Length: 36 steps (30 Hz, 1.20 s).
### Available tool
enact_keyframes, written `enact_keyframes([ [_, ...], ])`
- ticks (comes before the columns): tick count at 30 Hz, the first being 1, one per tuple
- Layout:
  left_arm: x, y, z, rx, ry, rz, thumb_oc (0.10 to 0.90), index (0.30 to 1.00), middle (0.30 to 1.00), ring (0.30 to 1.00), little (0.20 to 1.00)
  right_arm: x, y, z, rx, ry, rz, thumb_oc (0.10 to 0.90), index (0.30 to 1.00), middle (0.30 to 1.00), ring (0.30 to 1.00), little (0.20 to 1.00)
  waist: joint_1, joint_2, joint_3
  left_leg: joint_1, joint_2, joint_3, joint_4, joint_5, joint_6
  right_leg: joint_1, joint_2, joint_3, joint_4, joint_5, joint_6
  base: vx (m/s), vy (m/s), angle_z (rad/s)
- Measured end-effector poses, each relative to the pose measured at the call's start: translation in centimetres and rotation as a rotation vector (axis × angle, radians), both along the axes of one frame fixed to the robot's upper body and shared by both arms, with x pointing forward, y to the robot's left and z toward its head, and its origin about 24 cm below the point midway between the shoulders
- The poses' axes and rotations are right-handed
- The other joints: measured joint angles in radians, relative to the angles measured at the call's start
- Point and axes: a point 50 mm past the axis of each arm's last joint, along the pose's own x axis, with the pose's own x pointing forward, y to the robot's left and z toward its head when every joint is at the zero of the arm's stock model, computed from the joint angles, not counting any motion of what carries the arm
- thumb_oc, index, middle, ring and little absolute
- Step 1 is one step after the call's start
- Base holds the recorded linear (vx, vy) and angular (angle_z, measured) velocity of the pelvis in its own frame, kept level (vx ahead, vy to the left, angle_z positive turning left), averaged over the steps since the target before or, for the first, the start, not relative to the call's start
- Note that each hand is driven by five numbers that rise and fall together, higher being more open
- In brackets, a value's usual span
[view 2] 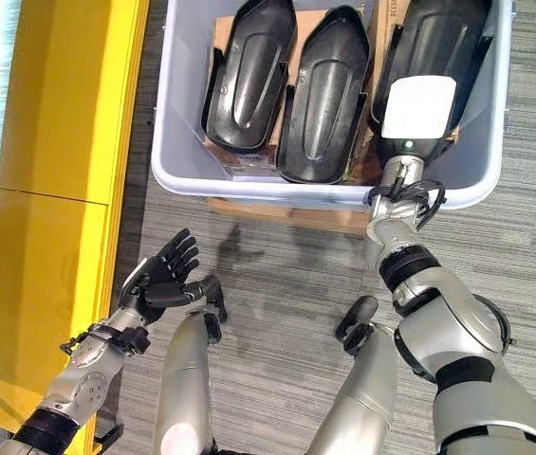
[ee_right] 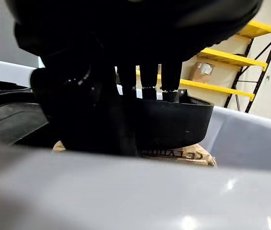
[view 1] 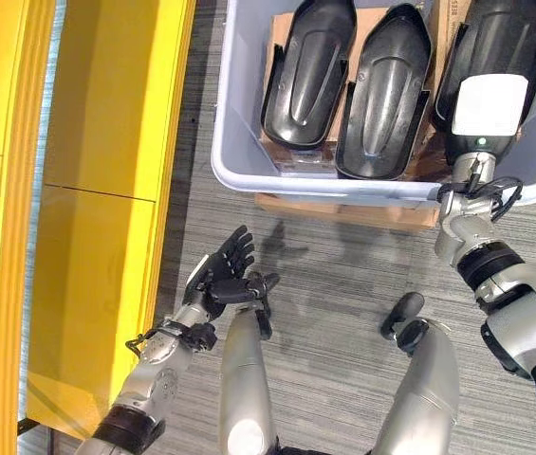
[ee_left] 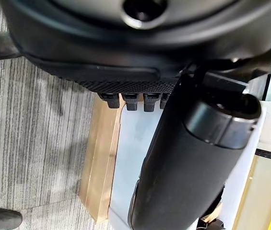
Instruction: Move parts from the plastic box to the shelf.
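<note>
Plastic box: pale grey bin on the grey carpet, resting on a flat piece of cardboard that shows past its near wall.
Parts: three black moulded shells lie lengthwise in the box, side by side. The left part and the middle part touch along their edges; the right part lies under the right hand.
Right hand: reaches over the box's near rim, its white-covered back on top of the right part. In the right wrist view its fingers hang straight down onto the black part's rim, the thumb beside them; whether anything is gripped, I cannot tell.
Left hand: held above the carpet, well short of the box, fingers spread and loose, holding nothing. Its wrist view shows the box wall and cardboard edge past the fingertips.
Shelf: yellow surfaces along the robot's left side. The right wrist view shows another yellow rack beyond the box.
</note>
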Motion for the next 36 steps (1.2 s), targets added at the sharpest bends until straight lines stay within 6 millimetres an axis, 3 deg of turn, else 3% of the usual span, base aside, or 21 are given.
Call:
enact_keyframes([
  [12,-0.1,0.1,-0.1,-0.001,-0.006,-0.007,0.9,1.0,1.0,1.0,1.0,-0.3,-1.1,-2.7,0.216,-0.012,0.064,0.4,0.3,0.3,0.3,0.3,0.007,0.009,-0.006,0.09,-0.006,0.006,-0.031,0.002,0.003,0.094,0.005,-0.009,-0.033,0.008,-0.001,-0.01,-0.004,0.01],
  [16,-0.2,0.0,0.0,-0.003,-0.01,-0.012,0.9,1.0,1.0,1.0,1.0,-0.5,-1.1,-4.4,0.364,-0.013,0.117,0.4,0.3,0.3,0.3,0.3,0.006,0.009,-0.006,0.153,-0.006,0.02,-0.054,-0.002,0.002,0.151,0.01,-0.011,-0.05,0.006,0.01,0.0,0.006,-0.02],
  [19,-0.2,-0.1,0.1,-0.005,-0.004,-0.019,0.9,1.0,1.0,1.0,1.0,-1.0,-1.2,-5.5,0.568,-0.067,0.188,0.4,0.3,0.3,0.3,0.3,0.007,0.008,-0.005,0.194,-0.006,0.025,-0.062,-0.011,-0.001,0.19,0.014,-0.011,-0.062,0.006,0.011,0.0,0.019,-0.02],
  [28,-2.2,0.7,-2.6,-0.003,0.122,0.049,0.9,1.0,1.0,1.0,1.0,-3.8,0.2,-9.9,0.742,-0.043,0.349,0.4,0.3,0.3,0.3,0.3,-0.05,-0.002,-0.002,0.386,-0.007,0.082,-0.1,-0.041,0.002,0.359,0.028,0.007,-0.129,0.027,0.038,0.02,0.056,-0.11],
  [36,-2.8,0.7,-3.4,-0.018,0.152,0.083,0.9,1.0,1.0,1.0,1.0,-5.4,1.3,-10.8,0.77,-0.045,0.415,0.4,0.3,0.3,0.3,0.3,-0.082,-0.006,0.0,0.511,-0.005,0.111,-0.142,-0.039,0.005,0.452,0.038,0.016,-0.154,0.018,0.032,0.09,0.036,-0.09],
])
